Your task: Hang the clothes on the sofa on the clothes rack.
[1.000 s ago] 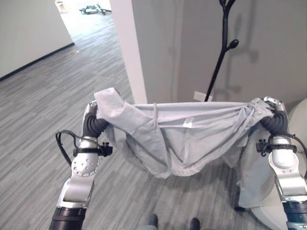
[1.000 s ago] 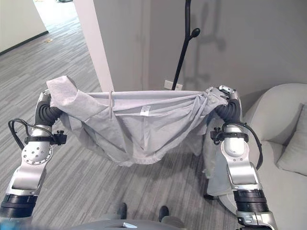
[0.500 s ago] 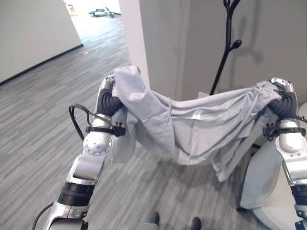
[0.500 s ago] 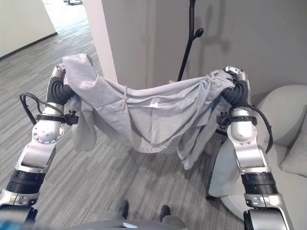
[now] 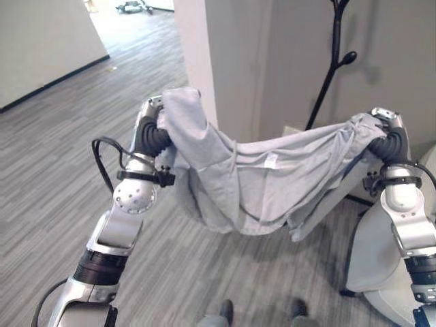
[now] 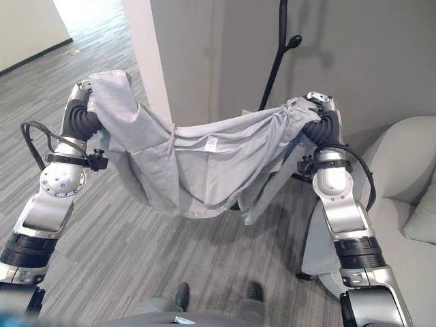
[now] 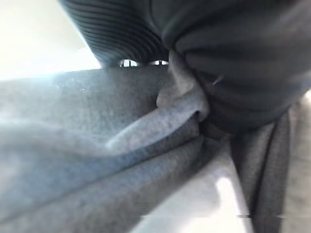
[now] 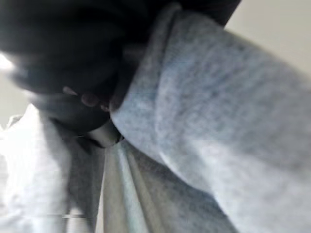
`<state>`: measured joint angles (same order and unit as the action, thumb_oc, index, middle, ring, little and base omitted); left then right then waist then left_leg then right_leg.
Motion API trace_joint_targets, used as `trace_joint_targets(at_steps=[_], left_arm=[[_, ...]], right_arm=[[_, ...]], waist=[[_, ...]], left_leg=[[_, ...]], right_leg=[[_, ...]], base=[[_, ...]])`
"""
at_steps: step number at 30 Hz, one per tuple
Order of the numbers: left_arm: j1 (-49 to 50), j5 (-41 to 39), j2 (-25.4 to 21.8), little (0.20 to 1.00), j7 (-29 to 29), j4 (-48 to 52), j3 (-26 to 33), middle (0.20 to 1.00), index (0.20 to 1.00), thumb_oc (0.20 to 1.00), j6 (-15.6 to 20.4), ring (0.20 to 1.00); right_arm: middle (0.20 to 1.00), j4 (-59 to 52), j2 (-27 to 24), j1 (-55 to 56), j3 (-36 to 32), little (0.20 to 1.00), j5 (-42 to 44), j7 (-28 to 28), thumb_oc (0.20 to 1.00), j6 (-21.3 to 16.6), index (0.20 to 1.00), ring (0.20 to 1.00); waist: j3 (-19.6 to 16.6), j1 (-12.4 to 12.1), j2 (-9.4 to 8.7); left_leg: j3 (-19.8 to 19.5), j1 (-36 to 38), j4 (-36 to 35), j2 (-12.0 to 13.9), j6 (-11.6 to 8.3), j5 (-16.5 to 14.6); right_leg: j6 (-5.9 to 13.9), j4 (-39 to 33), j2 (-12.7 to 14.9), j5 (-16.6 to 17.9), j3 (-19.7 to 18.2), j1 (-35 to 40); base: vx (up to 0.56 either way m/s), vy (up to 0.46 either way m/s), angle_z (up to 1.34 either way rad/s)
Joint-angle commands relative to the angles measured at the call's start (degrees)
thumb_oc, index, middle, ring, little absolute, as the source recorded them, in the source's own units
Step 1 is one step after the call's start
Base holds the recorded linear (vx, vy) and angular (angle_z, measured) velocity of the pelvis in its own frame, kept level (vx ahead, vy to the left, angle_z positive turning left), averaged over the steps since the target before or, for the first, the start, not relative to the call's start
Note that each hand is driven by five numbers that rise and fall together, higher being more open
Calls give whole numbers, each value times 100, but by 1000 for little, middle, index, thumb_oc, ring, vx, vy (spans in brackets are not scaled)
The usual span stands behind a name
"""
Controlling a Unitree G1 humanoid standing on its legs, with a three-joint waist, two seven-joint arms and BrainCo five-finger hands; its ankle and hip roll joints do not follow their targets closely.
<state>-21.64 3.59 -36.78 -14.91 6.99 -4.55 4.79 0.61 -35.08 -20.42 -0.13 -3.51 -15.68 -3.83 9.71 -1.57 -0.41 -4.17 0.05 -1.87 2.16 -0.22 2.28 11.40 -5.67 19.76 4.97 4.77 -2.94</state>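
Observation:
A light grey garment (image 5: 266,180) hangs stretched between my two raised hands, sagging in the middle above the floor. My left hand (image 5: 151,114) is shut on one bunched end, with cloth draped over it. My right hand (image 5: 383,122) is shut on the other end. In the left wrist view the cloth (image 7: 97,160) is pinched under the hand's dark cover (image 7: 233,58). The right wrist view shows the cloth (image 8: 218,121) bunched against that hand (image 8: 63,53). The black clothes rack (image 5: 332,65) stands against the wall, behind the garment and nearer my right hand.
A white pillar (image 5: 197,48) rises just behind my left hand. The grey sofa (image 6: 402,163) with a cushion (image 6: 422,221) lies to the right, close to my right arm. Open striped carpet (image 5: 48,157) stretches to the left.
Both hands have risen with the garment, the left most, and its hanging right end has come up off the floor side. The view has shifted closer to the pillar and rack.

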Motion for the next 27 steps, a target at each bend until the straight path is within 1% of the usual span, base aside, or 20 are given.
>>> trace_joint_targets(at_steps=[1,2,3,4,5,6,7,8,10,11,13,15,16,18,19,20,22,23,25,27], left_arm=[[-312,134,-145,200,-215,113,85,200,200,200,277,200],[-262,142,-126,200,-254,112,131,200,200,200,288,200],[-277,133,-138,200,-262,82,127,200,200,200,303,200],[-280,133,-141,200,-263,78,122,200,200,200,306,200],[-287,132,-157,200,-263,58,123,200,200,200,302,200],[-204,139,-116,200,-241,93,170,200,200,200,284,200],[-203,140,-116,200,-241,94,171,200,200,200,283,200],[-139,41,-48,200,-208,57,194,200,200,200,301,200],[-128,23,15,200,-222,72,219,200,200,200,314,200],[-106,-59,57,200,-235,87,238,200,200,200,330,200],[-69,-64,67,200,-236,125,270,200,200,200,341,200],[-37,-114,106,200,-258,112,323,200,200,200,311,200],[-23,-143,153,200,-224,97,329,200,200,200,303,200],[-13,-143,164,200,-204,120,349,200,200,200,290,200],[2,-126,189,200,-195,137,367,200,200,200,281,200],[36,-60,264,200,-151,167,371,200,200,200,272,200],[40,-33,298,200,-118,166,342,200,200,200,264,200],[36,-33,297,200,-119,163,341,200,200,200,266,200],[26,-11,271,200,-135,152,337,200,200,200,271,200],[12,36,281,200,-178,146,299,200,200,200,277,200]], right_arm=[[200,-99,-231,-536,-275,200,51,-196,200,-196,200,200],[200,-106,-266,-531,-285,200,18,-196,200,-194,200,200],[200,-92,-295,-509,-273,200,31,-179,200,-188,200,200],[200,-92,-292,-507,-275,200,32,-179,200,-189,200,200],[200,-71,-294,-509,-258,200,32,-148,200,-181,200,200],[200,-98,-296,-470,-269,200,13,-107,200,-173,200,200],[200,-99,-297,-470,-269,200,12,-107,200,-173,200,200],[200,-94,-333,-449,-236,200,24,-80,200,-204,200,200],[200,-113,-379,-463,-237,200,39,-90,200,-223,200,200],[200,-169,-473,-443,-248,200,114,-116,200,-282,200,200],[200,-189,-496,-429,-276,200,157,-132,200,-310,200,200],[200,-185,-550,-403,-318,200,217,-176,200,-328,200,200],[200,-166,-598,-349,-329,200,222,-161,200,-319,200,200],[200,-182,-591,-322,-339,200,241,-139,200,-310,200,200],[200,-194,-587,-311,-339,200,228,-131,200,-312,200,200],[200,-202,-588,-257,-369,200,220,-89,200,-321,200,200],[200,-165,-566,-240,-360,200,241,-96,200,-321,200,200],[200,-162,-566,-243,-360,200,241,-99,200,-322,200,200],[200,-145,-490,-303,-300,200,219,-90,200,-324,200,200],[200,-130,-412,-298,-319,200,170,-85,200,-313,200,200]], waist=[[-325,12,12],[-302,57,-61],[-320,70,-144],[-309,80,-145],[-345,71,-238],[-408,60,-318],[-407,63,-314],[-434,47,-317],[-492,92,-270],[-566,123,-199],[-588,125,-182],[-593,124,-159],[-602,164,-183],[-586,127,-198],[-578,106,-212],[-578,100,-230],[-554,80,-218],[-558,72,-228],[-511,6,-216],[-541,71,-175]], left_leg=[[-133,609,-83,99,-345,-791],[-78,831,-233,223,-470,-798],[-99,865,-303,244,-539,-805],[-111,877,-303,245,-540,-806],[-97,913,-313,314,-641,-848],[-95,1017,-313,625,-811,-879],[-98,1019,-313,629,-813,-881],[-135,931,-313,936,-973,-720],[-264,790,-313,1065,-1041,-582],[-384,562,-239,1274,-1140,-291],[-415,485,-171,1337,-1180,-179],[-382,348,-2,1446,-1153,287],[-67,358,48,1496,-1042,250],[-31,327,139,1380,-973,80],[-62,283,185,1203,-900,-76],[-12,164,155,734,-732,-267],[227,-7,56,352,-609,-239],[238,-14,64,338,-600,-241],[77,-82,-21,65,-505,-261],[104,-66,-107,-9,-517,-211]], right_leg=[[268,360,-84,301,281,-462],[360,330,-46,495,324,-574],[360,226,-76,500,293,-440],[360,199,-76,509,313,-405],[360,220,-109,518,293,-300],[360,373,-236,429,363,-228],[360,375,-239,427,367,-226],[360,531,-395,285,499,-181],[337,499,-532,186,562,-117],[156,377,-867,-54,665,-7],[103,284,-986,-127,714,73],[20,145,-1159,-233,807,266],[-56,67,-1269,-414,905,464],[-71,67,-1276,-472,889,506],[-93,67,-1284,-480,877,532],[-118,67,-1307,-442,941,573],[-125,67,-1327,-416,1002,581],[-120,67,-1313,-416,992,572],[-159,67,-1382,-409,890,541],[-157,67,-1410,-426,906,606]], base=[[290,-438,17],[286,-481,15],[202,-408,15],[152,-355,38],[224,-523,58],[223,-523,51],[221,-647,25],[95,-438,-9],[91,-422,7],[93,-374,27],[73,-284,17],[86,-294,8],[110,-355,14],[59,-191,22],[49,-156,24],[49,-178,19],[15,-74,12],[-10,-19,15],[1,-25,10],[46,0,-14]])
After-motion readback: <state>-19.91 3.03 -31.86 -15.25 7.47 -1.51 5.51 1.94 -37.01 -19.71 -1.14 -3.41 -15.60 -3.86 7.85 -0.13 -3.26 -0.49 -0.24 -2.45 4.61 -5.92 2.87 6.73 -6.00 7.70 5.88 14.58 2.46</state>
